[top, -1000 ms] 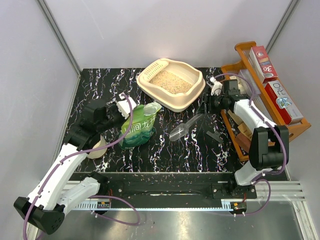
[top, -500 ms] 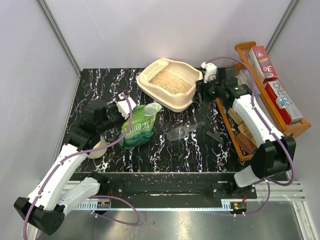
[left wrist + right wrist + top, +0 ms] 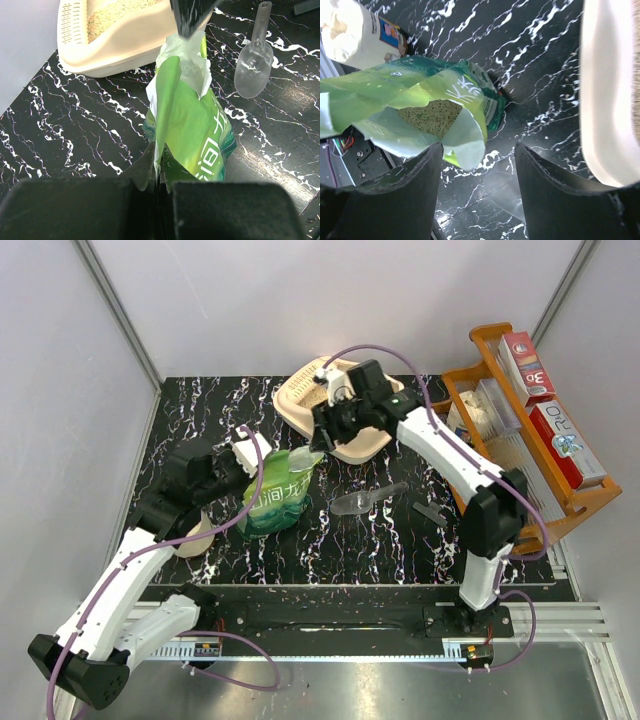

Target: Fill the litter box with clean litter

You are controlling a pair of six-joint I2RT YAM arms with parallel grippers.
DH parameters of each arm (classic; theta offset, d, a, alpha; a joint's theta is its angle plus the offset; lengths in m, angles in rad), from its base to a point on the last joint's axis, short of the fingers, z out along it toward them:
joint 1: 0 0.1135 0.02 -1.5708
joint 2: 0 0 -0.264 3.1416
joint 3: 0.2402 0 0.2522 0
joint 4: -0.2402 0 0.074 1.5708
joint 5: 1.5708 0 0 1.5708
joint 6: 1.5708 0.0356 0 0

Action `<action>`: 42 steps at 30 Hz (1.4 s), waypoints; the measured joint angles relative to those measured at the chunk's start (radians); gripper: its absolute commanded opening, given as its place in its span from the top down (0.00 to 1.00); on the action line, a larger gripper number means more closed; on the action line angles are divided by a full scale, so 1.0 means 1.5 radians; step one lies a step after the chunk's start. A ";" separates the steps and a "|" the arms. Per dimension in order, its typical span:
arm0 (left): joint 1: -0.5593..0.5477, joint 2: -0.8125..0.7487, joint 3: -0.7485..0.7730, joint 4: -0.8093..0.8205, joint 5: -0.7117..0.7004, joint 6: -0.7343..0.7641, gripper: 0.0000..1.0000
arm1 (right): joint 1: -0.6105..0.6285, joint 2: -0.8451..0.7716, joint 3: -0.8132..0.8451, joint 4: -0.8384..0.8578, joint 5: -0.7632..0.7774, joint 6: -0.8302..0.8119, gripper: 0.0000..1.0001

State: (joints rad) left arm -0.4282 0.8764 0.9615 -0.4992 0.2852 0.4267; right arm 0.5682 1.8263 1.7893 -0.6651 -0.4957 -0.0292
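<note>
Two wrist views fill in what the top view hides. From above, the right arm lies across the litter box (image 3: 298,392) at the far middle of the table (image 3: 200,410), covering its fill. The left wrist view shows clean litter (image 3: 115,12) inside the box, and the right wrist view shows granules inside the open green bag (image 3: 420,95). The left fingers (image 3: 157,185) pinch the bag's near edge. The right fingers (image 3: 477,150), spread wide and empty, hang over its mouth. A clear scoop (image 3: 365,500) lies to the right of the bag, and an orange rack (image 3: 500,350) stands at the far right.

One litter box (image 3: 292,403), one bag (image 3: 276,496), one scoop (image 3: 362,500), one white tub (image 3: 197,543), one rack (image 3: 489,336).
</note>
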 measured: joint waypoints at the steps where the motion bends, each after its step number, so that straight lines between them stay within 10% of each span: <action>1: 0.000 0.000 0.000 0.000 0.000 0.000 1.00 | 0.011 0.017 0.011 -0.007 0.002 0.000 0.35; 4: 0.001 0.000 0.000 0.000 0.000 0.000 1.00 | 0.040 0.048 0.020 -0.026 0.011 -0.001 0.38; 9: 0.001 0.000 0.000 0.000 0.003 0.000 1.00 | 0.071 0.059 0.020 -0.063 0.052 -0.010 0.89; 12: 0.001 0.003 0.000 0.000 0.013 0.001 1.00 | 0.071 0.059 0.021 -0.065 0.077 -0.014 1.00; 26: -0.006 0.049 0.014 0.070 0.075 0.104 1.00 | 0.071 -0.024 0.027 -0.119 0.092 -0.031 1.00; 32: -0.012 0.049 -0.008 0.103 0.116 0.142 1.00 | 0.056 -0.093 -0.052 -0.110 0.066 -0.045 0.49; 42: -0.016 0.050 -0.034 0.146 0.121 0.132 0.99 | -0.171 -0.185 -0.227 -0.037 -0.194 -0.174 0.36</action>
State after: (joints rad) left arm -0.4515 0.9508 0.9100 -0.2806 0.4660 0.6254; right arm 0.3111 1.5490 1.4490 -0.7208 -0.7860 -0.2897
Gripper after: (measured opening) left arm 0.020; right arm 0.617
